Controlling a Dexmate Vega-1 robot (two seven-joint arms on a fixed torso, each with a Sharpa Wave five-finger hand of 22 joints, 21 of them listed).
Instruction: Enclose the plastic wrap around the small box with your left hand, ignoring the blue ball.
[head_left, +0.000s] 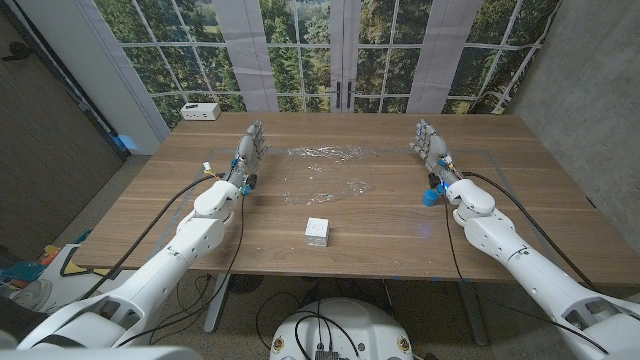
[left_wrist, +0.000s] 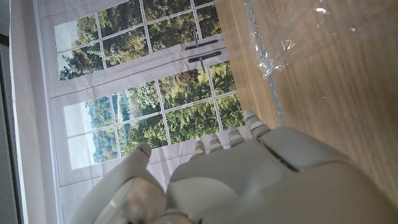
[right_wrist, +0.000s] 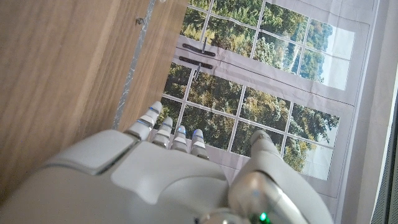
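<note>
A white power strip (head_left: 201, 111) lay at the far left corner of the wooden counter (head_left: 380, 232). Behind the counter stood tall windows (head_left: 330, 45) with trees beyond them, and grey walls (head_left: 590, 90) rose at each side

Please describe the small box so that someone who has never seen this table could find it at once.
Look at the wooden table, at the middle of its near edge. The small box sits there alone, just in front of the sheet of clear plastic wrap. It is the only white cube there: the wrap is flat and transparent, the blue ball round.
</note>
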